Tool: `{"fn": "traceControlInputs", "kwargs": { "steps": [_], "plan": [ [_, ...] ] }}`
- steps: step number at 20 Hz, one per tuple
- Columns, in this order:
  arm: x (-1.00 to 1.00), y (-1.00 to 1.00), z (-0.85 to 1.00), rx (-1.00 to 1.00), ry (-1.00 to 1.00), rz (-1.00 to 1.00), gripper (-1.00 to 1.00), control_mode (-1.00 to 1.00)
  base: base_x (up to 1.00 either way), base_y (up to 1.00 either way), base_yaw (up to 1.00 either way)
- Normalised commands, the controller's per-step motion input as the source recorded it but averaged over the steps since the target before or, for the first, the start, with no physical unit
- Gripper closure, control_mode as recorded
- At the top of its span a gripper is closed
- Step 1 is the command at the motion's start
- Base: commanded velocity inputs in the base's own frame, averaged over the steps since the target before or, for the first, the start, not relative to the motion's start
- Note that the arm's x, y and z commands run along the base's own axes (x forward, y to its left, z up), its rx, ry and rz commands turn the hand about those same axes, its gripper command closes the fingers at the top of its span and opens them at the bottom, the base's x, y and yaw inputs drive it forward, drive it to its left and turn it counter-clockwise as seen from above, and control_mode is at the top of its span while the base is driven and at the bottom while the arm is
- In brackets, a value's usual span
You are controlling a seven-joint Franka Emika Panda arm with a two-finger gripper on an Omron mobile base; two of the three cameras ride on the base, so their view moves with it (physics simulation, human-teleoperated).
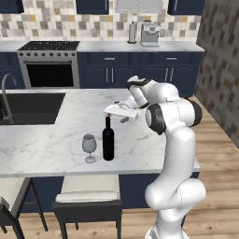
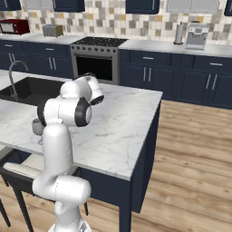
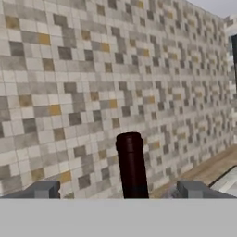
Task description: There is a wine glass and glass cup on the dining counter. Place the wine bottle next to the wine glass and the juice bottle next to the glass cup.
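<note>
White arm rose over the dining counter, hiding the wine bottle behind it in the right base view.

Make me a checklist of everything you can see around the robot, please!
Surface: dining counter, white grey-veined marble on a dark navy base.
Job's things: wine bottle stands upright on the counter, right beside the wine glass, also upright. Juice bottle and glass cup: nothing seen.
Clutter: nothing seen on the counter near the bottle.
Grippers: gripper open, at the bottle's top; in the hand view the dark red cap rises between the finger tips with gaps on both sides, so not gripped.
Cables: nothing seen.
Surroundings: sink set in the counter, stove and coffee machine at the back wall, stool at the counter's near edge, wood floor.
</note>
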Motion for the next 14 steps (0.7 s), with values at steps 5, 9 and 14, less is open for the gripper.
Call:
{"fn": "traceControlInputs", "kwargs": {
  "steps": [5, 9, 14],
  "plan": [
    [-0.19, -0.2, 0.08, -0.12, 0.0, -0.05, -1.0, -1.0, 0.0, 0.0, 0.0],
    [-0.49, -0.13, 0.09, -0.06, -0.02, -0.15, -1.0, -1.0, 0.0, 0.0, 0.0],
    [-0.49, -0.09, 0.09, -0.05, -0.05, -0.21, -1.0, -1.0, 0.0, 0.0, 0.0]
  ]
}}
